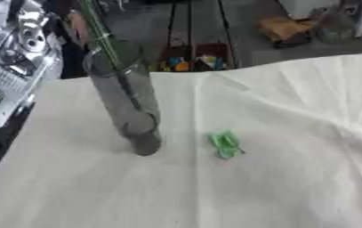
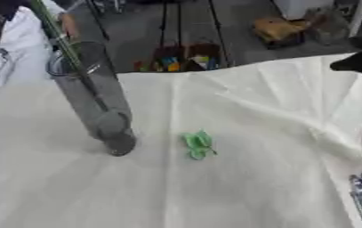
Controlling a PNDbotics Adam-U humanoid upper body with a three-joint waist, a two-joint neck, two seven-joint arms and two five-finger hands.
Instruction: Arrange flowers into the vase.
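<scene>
1 vase w/ 1 stem; 1 green scrap beside.

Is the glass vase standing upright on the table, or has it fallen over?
Upright. The vase stands on its base on the white cloth, with a green stem inside.

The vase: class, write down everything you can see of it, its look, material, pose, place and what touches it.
The vase is a tall, narrow cylinder of clear, grey-tinted material that looks like glass. It stands upright on the white cloth, left of centre, its open mouth at the top. A thin green stem runs down inside it and sticks out past the rim. A small green leafy piece lies on the cloth to its right, apart from it. No hand touches it.
</scene>
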